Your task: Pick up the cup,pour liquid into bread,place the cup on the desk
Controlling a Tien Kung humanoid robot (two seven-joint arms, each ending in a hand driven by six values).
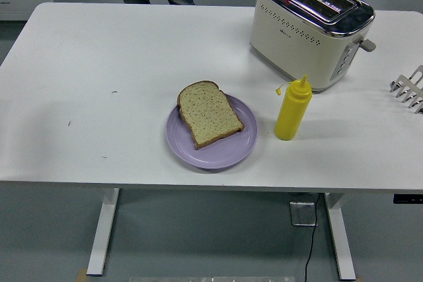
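Your bread (209,115) sat on the plate (218,153); only bits of hand and cup showed, so grip state couldn't be told.

bread slice (209,123) flat on purple plate (228,154)

White table (99,51), near edge along bottom, two white legs below. Purple plate (228,153) near centre front, bread slice (208,115) on it, overhanging plate's upper left rim. Yellow squeeze bottle (292,110) upright just right of plate, cap tethered at nozzle. Cream toaster (307,31) behind bottle, far right, chrome top, two slots, lever facing right. Metal rack (410,88) at right edge, partly cut off. Few small dark specks on left half.
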